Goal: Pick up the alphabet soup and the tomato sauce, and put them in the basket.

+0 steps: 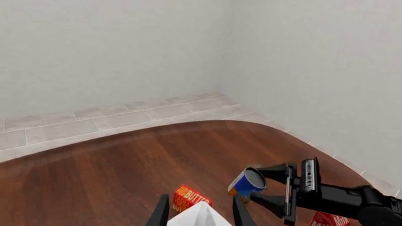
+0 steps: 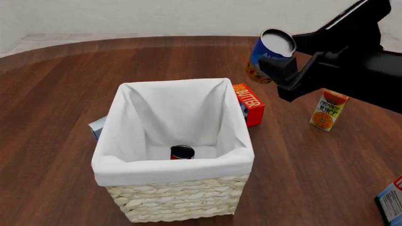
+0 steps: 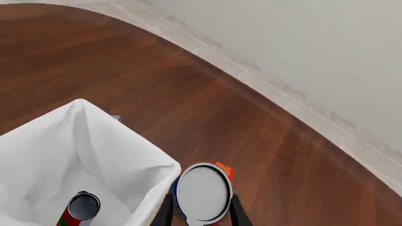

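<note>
Item: soup can in transit; sauce can already in basket.
Your right hand (image 2: 281, 59) grips the soup (image 2: 270, 54), lifted at upper right of the front view, beside but not over the basket (image 2: 179, 200). The sauce (image 2: 182, 152) stands inside. Next, carry the soup left over the lining, then release. Your left hand (image 1: 199, 212): open and empty. Legible: "BUTTER" on red box (image 2: 249, 103), "JUICE" on carton (image 2: 327, 109).

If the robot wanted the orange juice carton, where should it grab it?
Probably around the middle of the orange juice carton, across its two flat side faces. It stands upright on the table with open space around it, so coming down from above with the fingers either side looks easiest.
</note>
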Robot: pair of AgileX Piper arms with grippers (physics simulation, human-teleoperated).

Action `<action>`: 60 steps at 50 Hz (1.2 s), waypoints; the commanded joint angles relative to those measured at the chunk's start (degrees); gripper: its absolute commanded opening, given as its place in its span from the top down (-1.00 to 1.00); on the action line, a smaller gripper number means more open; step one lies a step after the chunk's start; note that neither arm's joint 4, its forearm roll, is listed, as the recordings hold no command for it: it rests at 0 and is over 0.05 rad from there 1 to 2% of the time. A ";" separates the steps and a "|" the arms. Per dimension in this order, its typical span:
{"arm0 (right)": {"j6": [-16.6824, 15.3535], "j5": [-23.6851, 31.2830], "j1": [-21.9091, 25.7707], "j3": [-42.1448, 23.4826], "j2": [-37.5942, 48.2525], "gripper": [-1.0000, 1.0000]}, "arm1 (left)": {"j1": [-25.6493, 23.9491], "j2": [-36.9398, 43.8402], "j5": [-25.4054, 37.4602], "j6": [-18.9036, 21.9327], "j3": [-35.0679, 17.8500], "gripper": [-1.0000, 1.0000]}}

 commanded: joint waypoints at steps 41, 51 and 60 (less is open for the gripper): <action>2.01 4.23 13.50 -5.72 4.95 1.00 | 0.65 0.02 -2.66 -1.31 2.84 -1.00; 1.37 5.16 15.03 -5.85 5.39 1.00 | 0.62 -0.44 -2.56 -1.42 2.86 -1.00; 0.71 5.87 15.77 -5.99 6.48 1.00 | 0.82 -0.81 -2.22 -1.35 2.77 -1.00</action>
